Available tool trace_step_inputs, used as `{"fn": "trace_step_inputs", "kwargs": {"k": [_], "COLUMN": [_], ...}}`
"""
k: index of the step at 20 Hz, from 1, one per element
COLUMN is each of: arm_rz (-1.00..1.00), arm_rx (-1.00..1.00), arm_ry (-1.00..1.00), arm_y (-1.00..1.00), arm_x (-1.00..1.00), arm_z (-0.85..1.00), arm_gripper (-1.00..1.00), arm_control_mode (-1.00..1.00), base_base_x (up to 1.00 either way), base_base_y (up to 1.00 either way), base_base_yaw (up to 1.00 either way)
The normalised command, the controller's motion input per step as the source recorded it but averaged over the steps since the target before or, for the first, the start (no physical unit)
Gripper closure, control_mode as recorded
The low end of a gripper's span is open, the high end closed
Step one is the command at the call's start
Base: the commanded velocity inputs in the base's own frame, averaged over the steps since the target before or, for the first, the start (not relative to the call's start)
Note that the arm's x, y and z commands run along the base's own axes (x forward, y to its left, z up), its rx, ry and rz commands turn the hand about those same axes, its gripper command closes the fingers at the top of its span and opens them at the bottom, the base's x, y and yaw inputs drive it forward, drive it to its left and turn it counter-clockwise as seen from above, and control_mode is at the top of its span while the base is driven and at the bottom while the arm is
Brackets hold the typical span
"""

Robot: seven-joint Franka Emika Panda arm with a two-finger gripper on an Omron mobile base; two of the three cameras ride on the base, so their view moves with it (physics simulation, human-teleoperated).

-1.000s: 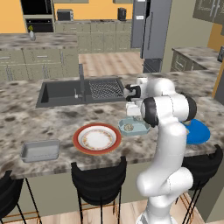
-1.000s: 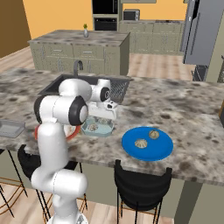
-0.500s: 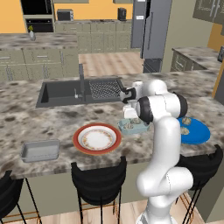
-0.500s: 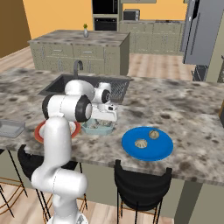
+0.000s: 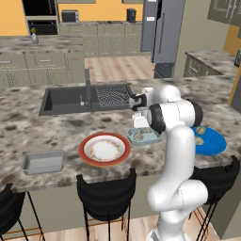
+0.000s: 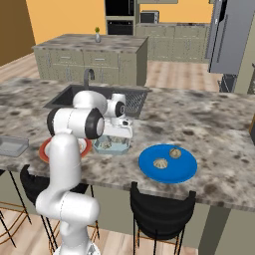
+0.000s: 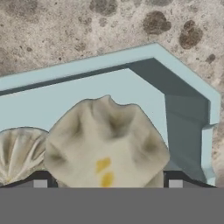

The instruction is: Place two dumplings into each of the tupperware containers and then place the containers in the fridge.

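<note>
Now, jaws (image 7: 107, 183): I see them closed on the sides of a pale crinkled dumpling (image 7: 107, 144), gripping it.
Pale blue rectangular tupperware container (image 7: 109, 59): holds that dumpling and a second (image 7: 22, 151) touching it.
Change: over the last second my hand stayed above this tray; I judge it filled.
Flat round blue plate (image 6: 172, 172): two dumplings left.
Grey empty container (image 5: 43, 162): far left on the surface (image 6: 199, 119).
Steel fridge (image 5: 162, 30): well beyond.

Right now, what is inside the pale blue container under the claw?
Two dumplings lie inside the container, side by side; the hand view's bottom edge and the left edge cut them off. The claw is gripping the nearer one.
</note>
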Motion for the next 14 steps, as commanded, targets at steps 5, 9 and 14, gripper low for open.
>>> {"fn": "trace_step_inputs", "kwargs": {"k": [5,9,14], "arm_rz": [0.0,0.0,0.0], "arm_rx": [0.0,0.0,0.0], "arm_ry": [-0.01,-0.02,0.0], "arm_y": [0.0,0.0,0.0], "arm_x": [-0.12,-0.02,0.05], "arm_z": [0.0,0.07,0.05], "arm_gripper": [-1.0,-1.0,-1.0], "arm_control_mode": [-1.0,-1.0,-1.0], "base_base_x": [0.0,0.0,0.0], "base_base_y": [0.0,0.0,0.0], "base_base_yaw": [0.0,0.0,0.0]}}
